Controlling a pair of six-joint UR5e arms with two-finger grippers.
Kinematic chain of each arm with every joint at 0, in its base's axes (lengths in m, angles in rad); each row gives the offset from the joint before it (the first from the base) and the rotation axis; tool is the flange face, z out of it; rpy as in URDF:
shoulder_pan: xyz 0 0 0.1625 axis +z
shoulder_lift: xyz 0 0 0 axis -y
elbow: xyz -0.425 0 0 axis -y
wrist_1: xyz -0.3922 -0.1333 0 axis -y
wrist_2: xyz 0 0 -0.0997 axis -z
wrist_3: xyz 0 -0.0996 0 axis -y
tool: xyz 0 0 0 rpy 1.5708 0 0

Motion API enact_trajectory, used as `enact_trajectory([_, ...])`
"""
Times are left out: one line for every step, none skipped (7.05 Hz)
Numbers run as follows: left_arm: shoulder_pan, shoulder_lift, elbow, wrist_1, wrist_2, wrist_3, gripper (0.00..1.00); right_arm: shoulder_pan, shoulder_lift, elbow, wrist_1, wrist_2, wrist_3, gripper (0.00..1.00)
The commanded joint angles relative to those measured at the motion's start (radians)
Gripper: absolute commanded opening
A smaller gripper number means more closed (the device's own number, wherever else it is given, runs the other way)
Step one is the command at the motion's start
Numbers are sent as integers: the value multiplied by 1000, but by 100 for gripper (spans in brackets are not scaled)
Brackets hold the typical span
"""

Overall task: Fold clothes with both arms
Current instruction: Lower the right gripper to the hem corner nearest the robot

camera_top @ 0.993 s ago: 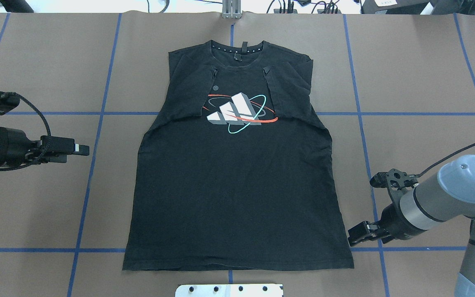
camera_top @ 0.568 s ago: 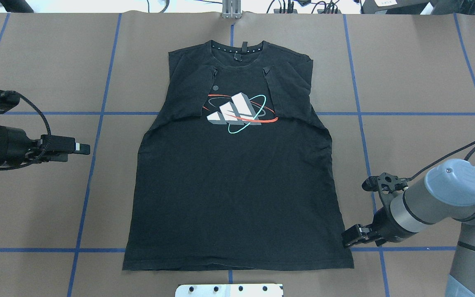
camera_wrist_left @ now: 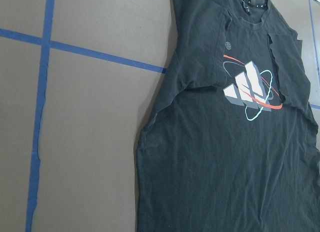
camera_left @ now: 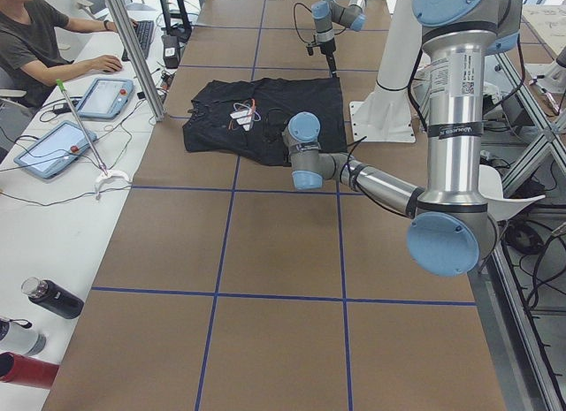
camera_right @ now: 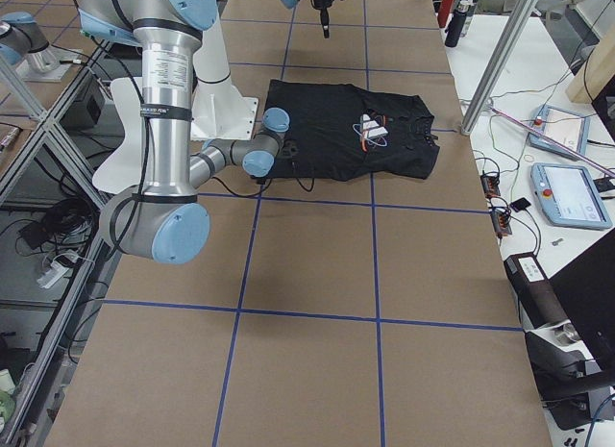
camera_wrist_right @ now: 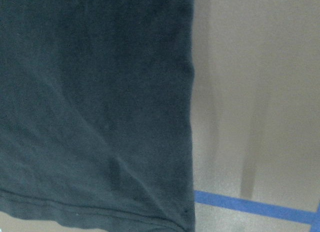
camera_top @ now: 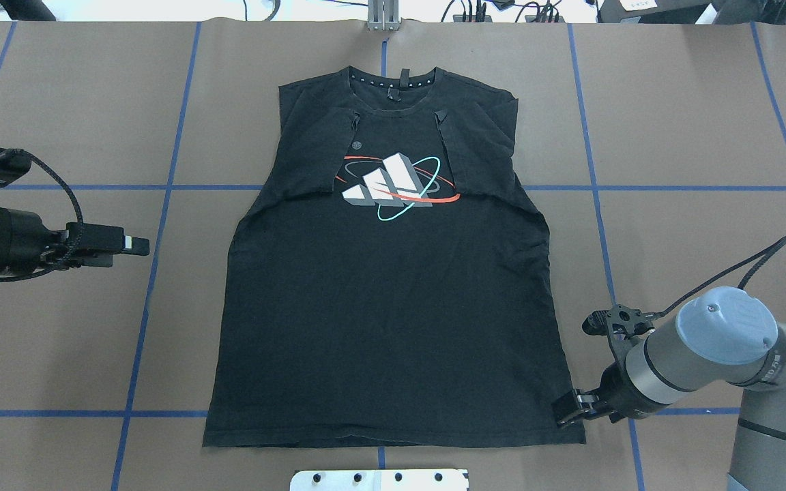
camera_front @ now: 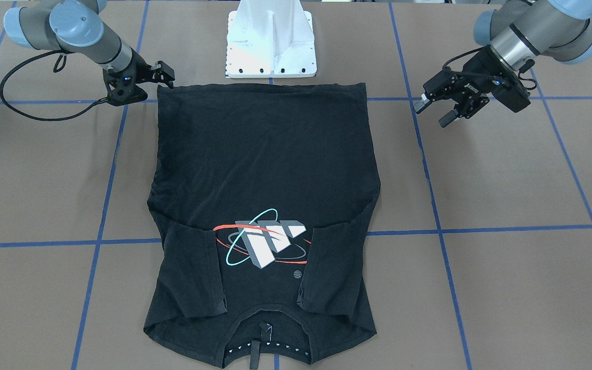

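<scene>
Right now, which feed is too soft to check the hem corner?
Right wrist view: T-shirt soft, weave smeared, shadow streaks on the table paper. Overhead view: sharp, evenly lit, but the black right hand blends into black fabric. Left wrist view: logo crisp.

Brown paper-covered table [camera_top: 693, 136] had open lanes on both sides of the black short-sleeved T-shirt [camera_top: 393, 307], out to the left and right edges. Shirt filled the middle. White pedestal base [camera_front: 271, 46] sat just off the hem at the robot-side edge, so the gap was tight there. Black two-finger left gripper [camera_top: 135, 245] hung in the left lane, apart from the fabric. Right gripper [camera_top: 563, 414] sat at the right hem corner.
</scene>
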Motion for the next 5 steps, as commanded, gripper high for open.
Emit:
enact_trajectory([-1, 3, -3, 2, 0, 2, 100, -16, 3, -9, -1, -3, 8, 85])
enact_trajectory([-1, 3, -3, 0, 0, 2, 100, -17, 3, -9, -1, -2, 8, 81])
enact_trajectory([-1, 5, -3, 0, 0, 2, 100, -22, 3, -9, -1, 0, 8, 77])
enact_trajectory([-1, 3, -3, 0, 0, 0, 100, -25, 5, -9, -1, -2, 19, 73])
enact_trajectory([-1, 3, -3, 0, 0, 2, 100, -36, 6, -10, -1, -2, 39, 72])
